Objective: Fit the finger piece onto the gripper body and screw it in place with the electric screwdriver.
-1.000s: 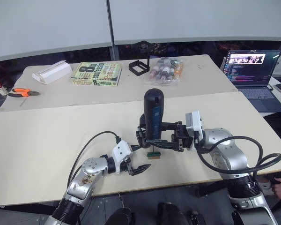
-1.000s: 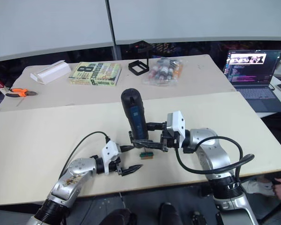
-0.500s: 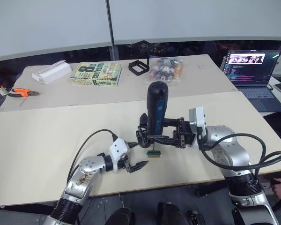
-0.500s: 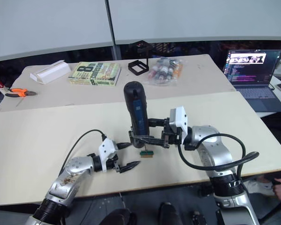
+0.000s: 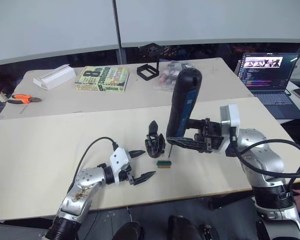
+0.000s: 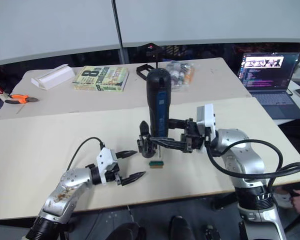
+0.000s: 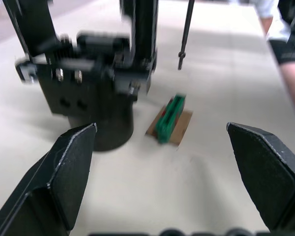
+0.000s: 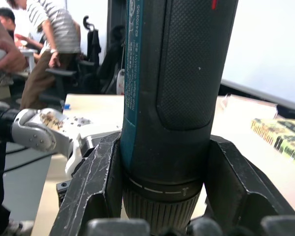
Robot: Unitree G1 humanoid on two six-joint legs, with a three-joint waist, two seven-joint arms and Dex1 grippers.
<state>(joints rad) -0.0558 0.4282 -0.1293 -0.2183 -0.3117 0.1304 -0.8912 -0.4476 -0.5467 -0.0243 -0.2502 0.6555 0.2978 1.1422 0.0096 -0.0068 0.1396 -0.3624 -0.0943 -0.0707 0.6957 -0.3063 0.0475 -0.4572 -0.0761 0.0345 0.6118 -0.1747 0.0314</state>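
Right gripper [image 5: 200, 141], clamping the thick black blue-striped electric screwdriver [image 5: 182, 110], is drawing its bit up and away from the black plastic-and-metal gripper body [image 5: 154, 144]; left gripper [image 5: 140, 164] splayed, empty.

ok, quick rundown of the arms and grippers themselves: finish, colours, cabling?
Both arms are rounded silver metal shells; the left one looks scuffed and rust-speckled. Each wrist carries a white boxy block. A loose black cable loops along each arm. The left gripper and right gripper each have two black fingers, pointed and claw-like on the left.
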